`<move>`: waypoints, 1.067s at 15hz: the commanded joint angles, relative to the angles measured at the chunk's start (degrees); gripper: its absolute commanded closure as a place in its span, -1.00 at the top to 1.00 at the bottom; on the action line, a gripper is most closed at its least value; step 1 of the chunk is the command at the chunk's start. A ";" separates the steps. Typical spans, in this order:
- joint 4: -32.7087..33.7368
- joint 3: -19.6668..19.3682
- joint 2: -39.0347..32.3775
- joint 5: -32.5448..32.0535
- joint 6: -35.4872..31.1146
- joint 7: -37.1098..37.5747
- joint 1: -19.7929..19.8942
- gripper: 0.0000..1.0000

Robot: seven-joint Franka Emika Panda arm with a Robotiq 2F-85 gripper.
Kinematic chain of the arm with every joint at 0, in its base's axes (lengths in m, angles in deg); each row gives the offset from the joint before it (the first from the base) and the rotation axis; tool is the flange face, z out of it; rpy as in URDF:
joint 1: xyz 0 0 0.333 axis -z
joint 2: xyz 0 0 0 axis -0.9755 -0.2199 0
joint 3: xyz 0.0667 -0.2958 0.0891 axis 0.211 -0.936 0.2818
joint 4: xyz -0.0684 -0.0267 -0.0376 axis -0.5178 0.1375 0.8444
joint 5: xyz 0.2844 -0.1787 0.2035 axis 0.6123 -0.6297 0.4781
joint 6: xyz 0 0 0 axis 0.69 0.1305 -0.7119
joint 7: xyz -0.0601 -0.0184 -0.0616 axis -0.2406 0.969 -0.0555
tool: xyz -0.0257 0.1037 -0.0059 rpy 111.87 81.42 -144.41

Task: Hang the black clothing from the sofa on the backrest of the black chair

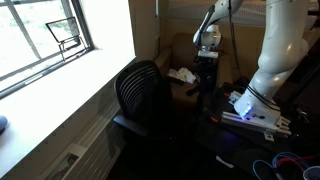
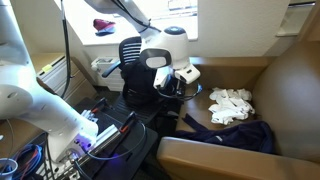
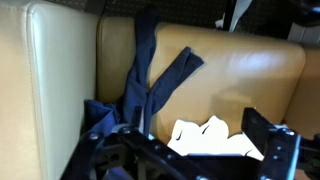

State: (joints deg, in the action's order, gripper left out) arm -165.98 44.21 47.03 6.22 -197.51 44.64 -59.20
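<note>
The black clothing (image 3: 140, 85), dark navy in look, lies crumpled on the brown sofa (image 3: 250, 75), with strips running across the seat towards its front edge. In an exterior view it lies on the seat near the front edge (image 2: 243, 136). My gripper (image 3: 190, 155) is open and empty. It hovers above the sofa seat, apart from the clothing, with a white cloth showing between its fingers. It shows in both exterior views (image 1: 206, 72) (image 2: 172, 86). The black chair (image 1: 140, 95) stands by the window, its slatted backrest bare, and also shows beside the sofa's end (image 2: 130, 52).
A white cloth (image 3: 210, 140) lies on the sofa seat next to the dark clothing and shows in both exterior views (image 2: 230, 103) (image 1: 183, 75). Cables and a lit device (image 2: 95, 140) lie beside the robot base. A window sill (image 1: 60, 85) runs behind the chair.
</note>
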 commanded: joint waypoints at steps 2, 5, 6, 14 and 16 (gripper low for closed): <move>8.96 2.03 -11.95 3.29 -9.75 1.65 11.02 1.00; 14.16 -4.10 -17.92 0.35 -5.39 10.41 10.65 1.00; 10.26 -0.93 -14.13 0.05 -8.65 6.27 12.46 1.00; 23.26 -1.56 -25.52 6.63 -15.34 21.06 14.31 1.00; 30.56 -3.89 -31.14 7.77 -14.39 26.63 14.13 1.00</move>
State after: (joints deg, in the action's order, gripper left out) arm -146.26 41.64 24.53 11.64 -211.90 65.61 -46.63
